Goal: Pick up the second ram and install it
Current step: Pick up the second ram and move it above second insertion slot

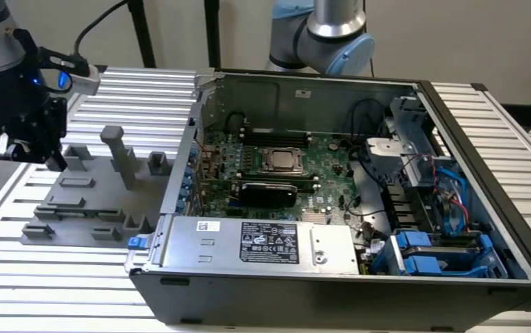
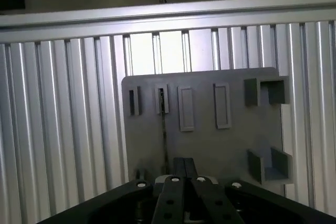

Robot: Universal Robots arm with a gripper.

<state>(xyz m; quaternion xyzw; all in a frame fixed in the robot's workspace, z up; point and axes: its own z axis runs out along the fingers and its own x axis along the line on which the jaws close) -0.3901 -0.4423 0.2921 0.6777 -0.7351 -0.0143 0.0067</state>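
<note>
Gripper (image 1: 32,154) hangs over the grey fixture plate (image 1: 87,198), at about nine o'clock from the open computer case (image 1: 321,94) in the exterior view. The plate and the case both rest on the slatted counter (image 1: 145,90). In the wrist view the fingers (image 2: 178,167) are drawn close together with only a hairline gap, and nothing shows between them, so the gripper looks narrow and empty.

A thin dark strip runs along the plate from one small slotted holder toward the fingertips. I take this to be the second ram (image 2: 163,129), standing on edge and seen edge-on, not yet lifted. It lies just beside the fingers, not between them. The neighbouring slotted holder (image 2: 135,102) looks empty.

Judging by its shape, the stick should be light and stiff but delicate. Its faces are smooth and thin, with exposed chips and a contact edge that should not be pinched. The best hold is probably across the two flat faces, near the middle of its length and high on the free long edge. That would keep it from tilting.
</note>
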